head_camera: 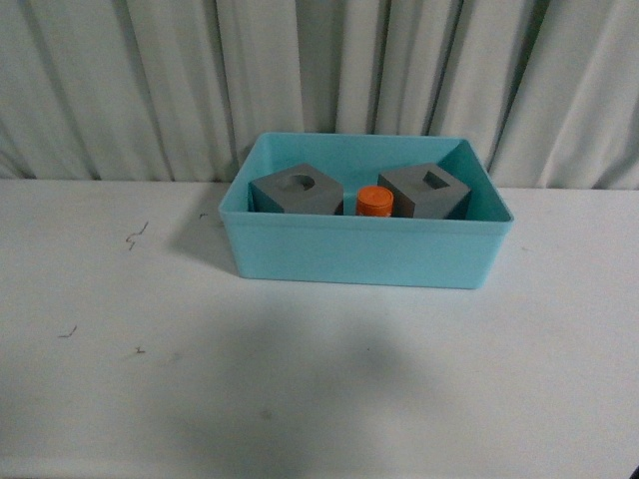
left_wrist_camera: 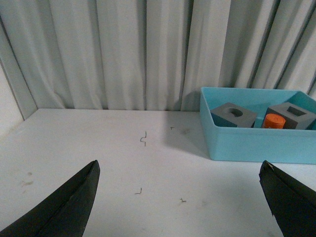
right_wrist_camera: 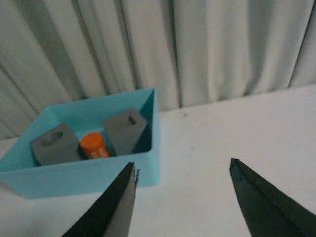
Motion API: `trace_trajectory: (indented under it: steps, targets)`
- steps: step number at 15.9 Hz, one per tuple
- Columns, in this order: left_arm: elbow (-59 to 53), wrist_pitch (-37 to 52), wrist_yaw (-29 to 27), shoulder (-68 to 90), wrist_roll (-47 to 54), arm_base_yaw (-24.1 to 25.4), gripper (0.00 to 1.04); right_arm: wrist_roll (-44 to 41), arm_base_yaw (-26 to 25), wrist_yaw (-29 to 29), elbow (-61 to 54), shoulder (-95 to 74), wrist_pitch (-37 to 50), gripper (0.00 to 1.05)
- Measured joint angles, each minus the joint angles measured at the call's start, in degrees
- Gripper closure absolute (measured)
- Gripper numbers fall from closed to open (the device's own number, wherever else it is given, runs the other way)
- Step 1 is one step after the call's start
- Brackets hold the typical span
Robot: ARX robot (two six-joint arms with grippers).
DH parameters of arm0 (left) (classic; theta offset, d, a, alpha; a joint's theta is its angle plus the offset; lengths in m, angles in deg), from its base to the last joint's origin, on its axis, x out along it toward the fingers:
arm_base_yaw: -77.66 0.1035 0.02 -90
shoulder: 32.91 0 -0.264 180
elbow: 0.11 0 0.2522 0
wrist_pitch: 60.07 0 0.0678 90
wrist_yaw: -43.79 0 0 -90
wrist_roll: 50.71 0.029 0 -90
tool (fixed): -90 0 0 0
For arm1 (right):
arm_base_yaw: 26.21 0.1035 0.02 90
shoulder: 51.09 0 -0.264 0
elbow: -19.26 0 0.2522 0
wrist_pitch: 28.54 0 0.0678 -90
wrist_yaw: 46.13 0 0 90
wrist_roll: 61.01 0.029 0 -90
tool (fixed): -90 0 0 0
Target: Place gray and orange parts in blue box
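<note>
The blue box [head_camera: 365, 253] stands on the white table near the curtain. Inside it sit the gray cube with a round recess [head_camera: 297, 191] at the left, the orange cylinder [head_camera: 375, 202] in the middle and the gray cube with a square recess [head_camera: 426, 191] at the right. Neither arm shows in the front view. My left gripper [left_wrist_camera: 180, 170] is open and empty, well to the left of the box [left_wrist_camera: 256, 143]. My right gripper [right_wrist_camera: 182, 168] is open and empty, well in front of the box and to its right. The cylinder [right_wrist_camera: 95, 146] lies between the cubes [right_wrist_camera: 126, 131].
A pleated grey curtain [head_camera: 150, 80] hangs close behind the table. Small dark scraps [left_wrist_camera: 143, 138] lie on the table [head_camera: 319, 399] left of the box. A wall edge [left_wrist_camera: 12, 84] stands at the table's far left.
</note>
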Motion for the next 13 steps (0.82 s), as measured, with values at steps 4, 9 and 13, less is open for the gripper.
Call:
trace_trajectory:
  steps: [4,9,13]
  targets:
    - [0.0,0.0,0.0,0.0,0.0,0.0,0.07,-10.4,-6.8,7.3,-9.5,19.3,-5.0,1.03]
    - [0.0,0.0,0.0,0.0,0.0,0.0,0.07,-10.5,-11.0,10.8,-14.1,28.2,-10.2,1.03]
    - [0.0,0.0,0.0,0.0,0.0,0.0,0.07,-10.5,-11.0,10.8,-14.2,38.2,-19.2,1.03]
